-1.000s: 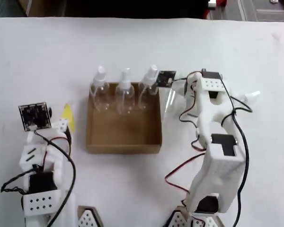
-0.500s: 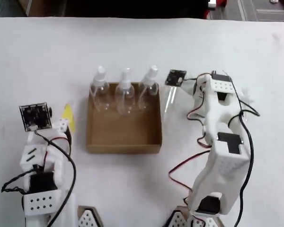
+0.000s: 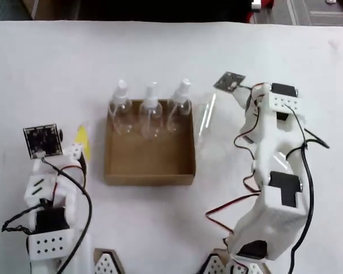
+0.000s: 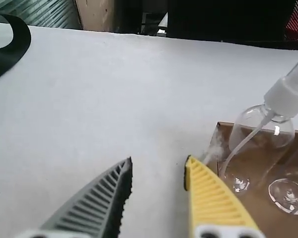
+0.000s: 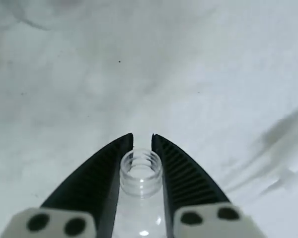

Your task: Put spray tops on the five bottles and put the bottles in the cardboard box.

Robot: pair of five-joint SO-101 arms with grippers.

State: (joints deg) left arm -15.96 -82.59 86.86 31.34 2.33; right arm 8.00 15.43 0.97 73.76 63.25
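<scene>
The right gripper (image 5: 141,139) is clamped on an uncapped bottle's (image 5: 140,171) threaded neck, just right of the box (image 3: 148,154); thin clear plastic, likely light, slick, squashy, so that stiff neck seems the best hold; the left gripper (image 4: 156,178) sits parted, near left.

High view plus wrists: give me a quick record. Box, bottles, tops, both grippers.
box: cardboard box, open top
in box: three bottles, standing along the far wall
tops: spray tops on all three
right gripper: shut on an uncapped bottle, at its threaded neck
left gripper: open, holding nothing, beside the box
boxed so far: three of five
</scene>
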